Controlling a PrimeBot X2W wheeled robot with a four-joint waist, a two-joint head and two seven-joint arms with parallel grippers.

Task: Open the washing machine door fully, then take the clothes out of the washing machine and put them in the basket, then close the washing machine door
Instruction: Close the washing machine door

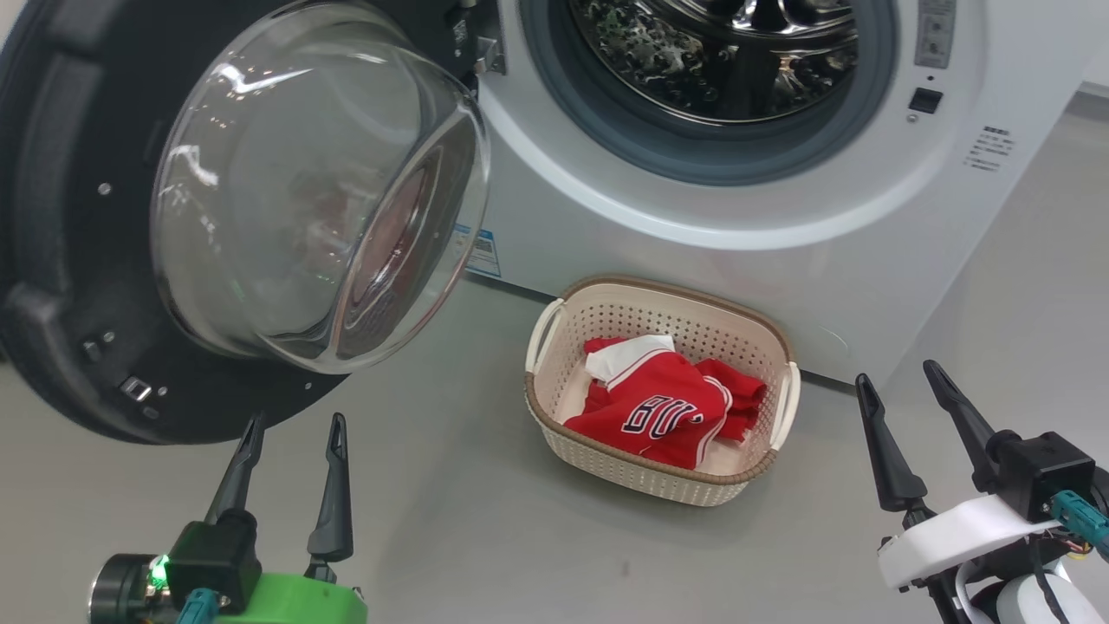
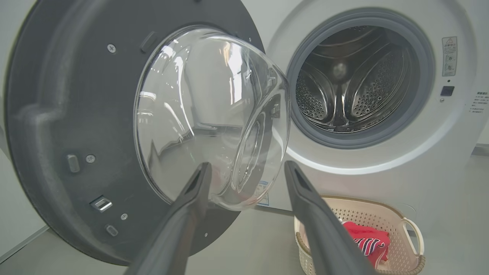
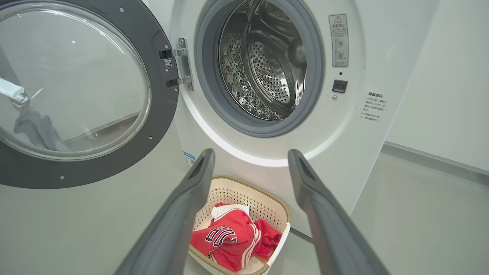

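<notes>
The washing machine door [image 1: 52,217] stands wide open at the left of the washing machine [image 1: 693,234], its glass bowl bulging toward the near side. The clothes [image 1: 658,407], red with white trim, lie crumpled in the basket [image 1: 641,477] on the floor [image 1: 450,520], just in front of the machine. The left gripper [image 1: 297,420] hovers near the door's lower edge and the right gripper [image 1: 895,373] to the right of the basket, each spread wide and holding nothing

Bright, even light; glare streaks the door [image 1: 295,191] glass and drum [image 2: 355,80]; soft floor [image 1: 450,520] shadows; wrist views bow at edges.
</notes>
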